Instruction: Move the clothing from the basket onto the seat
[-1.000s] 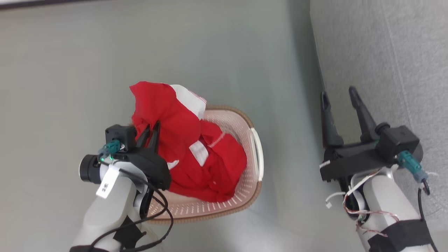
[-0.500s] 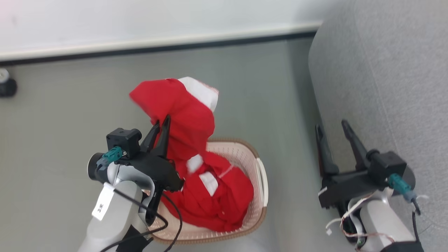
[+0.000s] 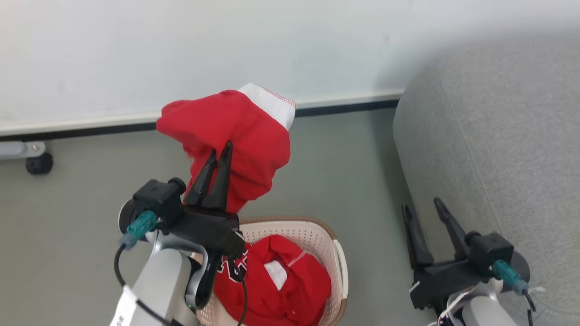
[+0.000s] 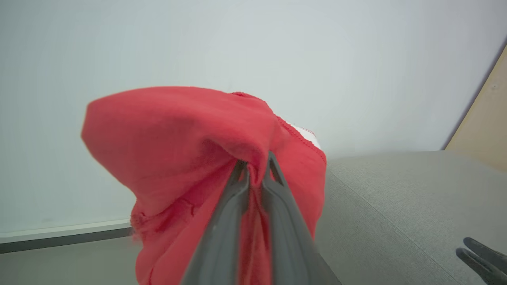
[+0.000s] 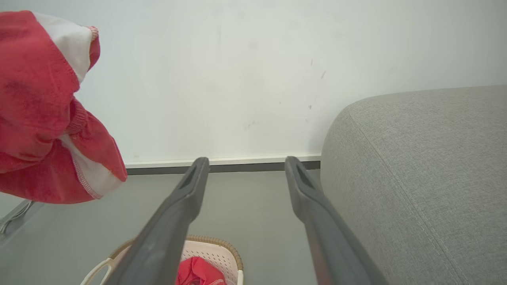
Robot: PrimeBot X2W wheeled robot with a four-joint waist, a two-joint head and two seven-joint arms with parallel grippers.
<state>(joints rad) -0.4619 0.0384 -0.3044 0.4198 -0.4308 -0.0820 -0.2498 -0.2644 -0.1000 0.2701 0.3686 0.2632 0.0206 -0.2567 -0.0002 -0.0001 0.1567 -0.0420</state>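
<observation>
Garment [image 3: 244,122] hangs clenched in left claw [image 3: 220,148]; right claw [image 3: 420,203] released; print [image 3: 230,270] unreadable.

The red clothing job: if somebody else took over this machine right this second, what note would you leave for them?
Left hand: shut on a red garment, held up above the basket.
Right hand: open, holding nothing, next to the seat.
Done: one garment lifted out, not yet on the seat.
Left: carry it to the right onto the seat and let go, then fetch the other red garment, the printed one lying in the basket.
</observation>
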